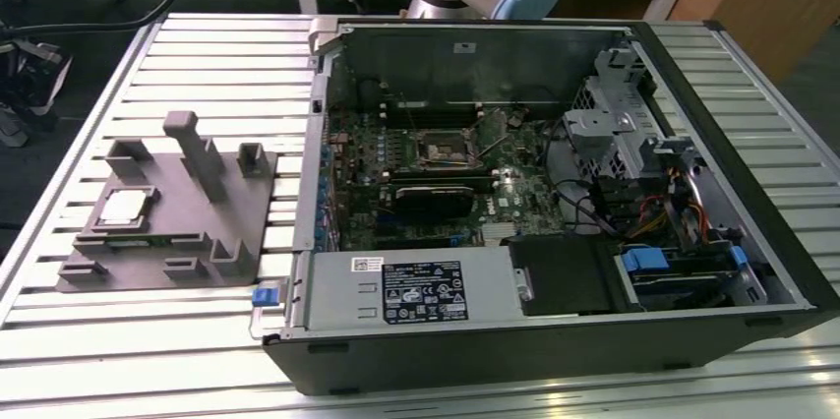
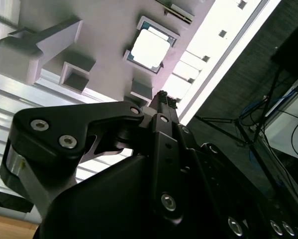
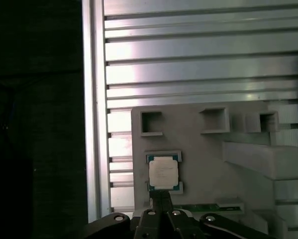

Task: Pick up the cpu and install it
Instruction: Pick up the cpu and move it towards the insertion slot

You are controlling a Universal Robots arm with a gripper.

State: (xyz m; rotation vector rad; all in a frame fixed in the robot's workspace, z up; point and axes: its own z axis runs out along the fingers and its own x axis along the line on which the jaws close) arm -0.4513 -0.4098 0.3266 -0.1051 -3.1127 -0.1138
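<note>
Your claw (image 2: pixel 162 95) is closed on nothing, and in both wrist views its tips point at the grey fixture (image 1: pixel 216 217), close to the cpu (image 3: pixel 163 173). The cpu lies flat in its square pocket on that fixture. The fixture is near the worktop (image 1: pixel 197 55) edge at the exterior view's left, beside the open computer case (image 1: pixel 525 360).

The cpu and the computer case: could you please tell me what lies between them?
In the exterior view, between the cpu and the computer case stand the grey fixture's upright posts, then bare slatted table.
</note>
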